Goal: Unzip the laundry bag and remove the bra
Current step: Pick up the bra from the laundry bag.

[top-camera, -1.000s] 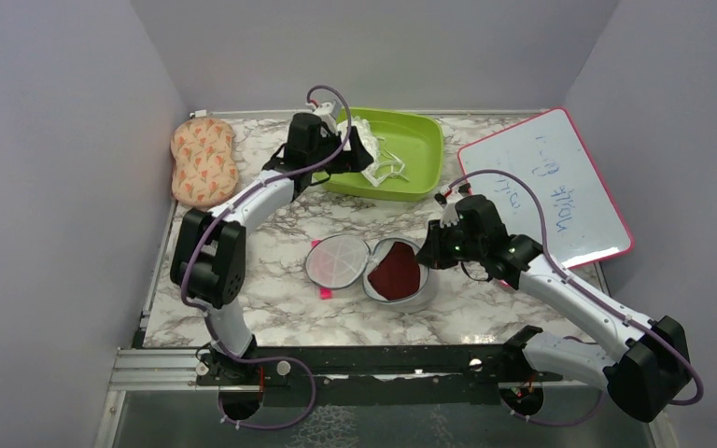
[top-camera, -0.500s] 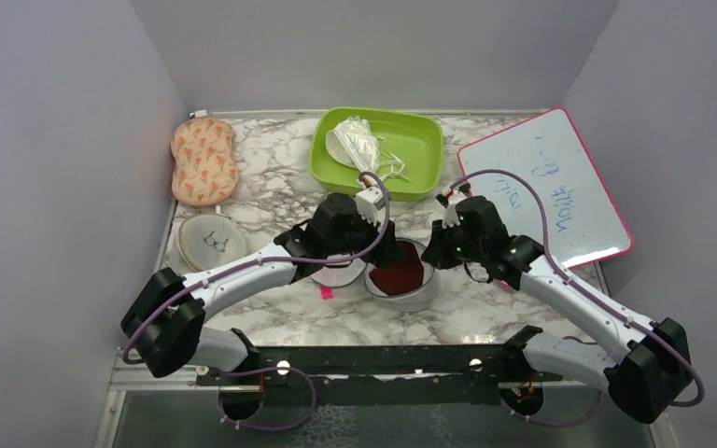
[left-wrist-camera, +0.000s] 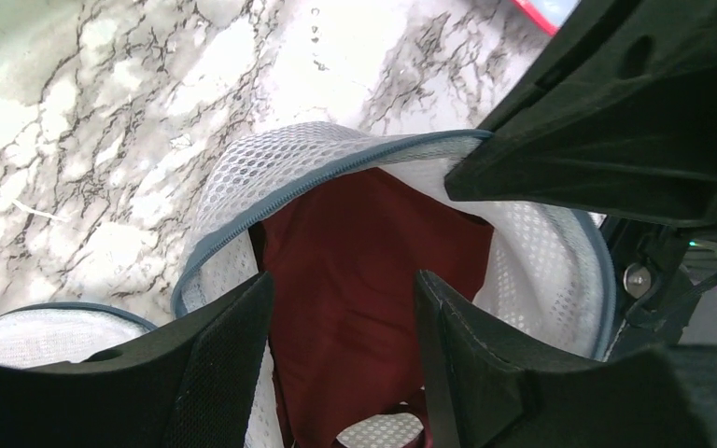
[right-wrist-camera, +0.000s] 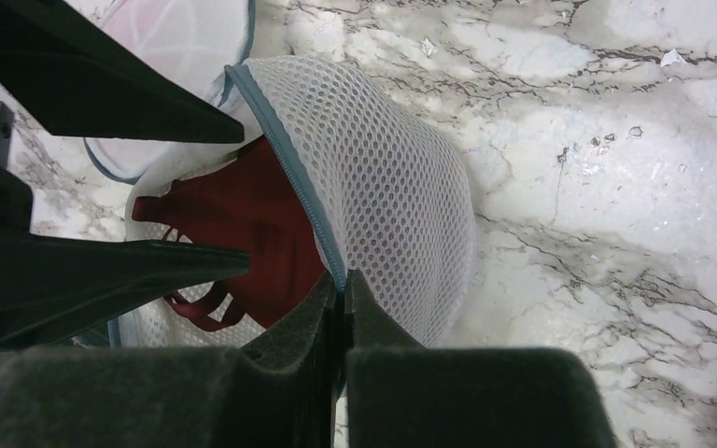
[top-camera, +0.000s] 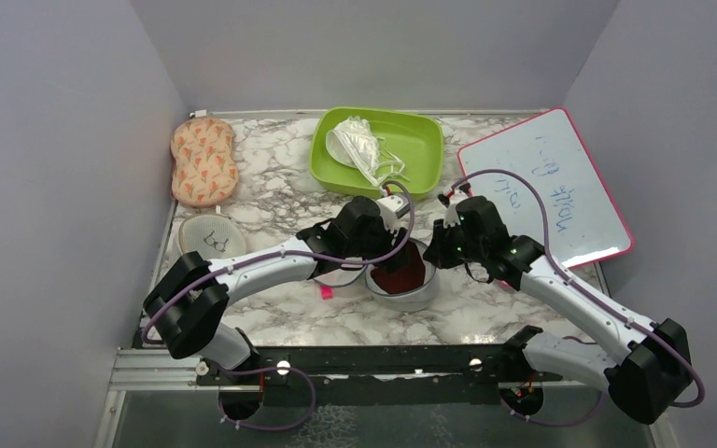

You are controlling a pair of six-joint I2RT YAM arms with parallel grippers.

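Note:
The laundry bag (top-camera: 416,291) lies open at the table's middle, a white mesh clamshell with a grey-blue zip rim. A dark red bra (top-camera: 400,272) sits inside its right half; it also shows in the left wrist view (left-wrist-camera: 364,271) and the right wrist view (right-wrist-camera: 243,233). My left gripper (left-wrist-camera: 341,308) is open, its fingers lowered over the bra, one on each side. My right gripper (right-wrist-camera: 344,285) is shut on the bag's zip rim (right-wrist-camera: 289,159) at the right edge and holds that half up.
A green tray (top-camera: 423,149) at the back holds a white mesh item (top-camera: 355,142). A whiteboard (top-camera: 546,187) lies at the right. A patterned pad (top-camera: 203,161) and a beige mesh case with a bra icon (top-camera: 211,240) lie at the left.
My left arm swung from the green tray to the open bag and now hovers over the red bra. The beige case came into view. My right gripper stayed on the rim.

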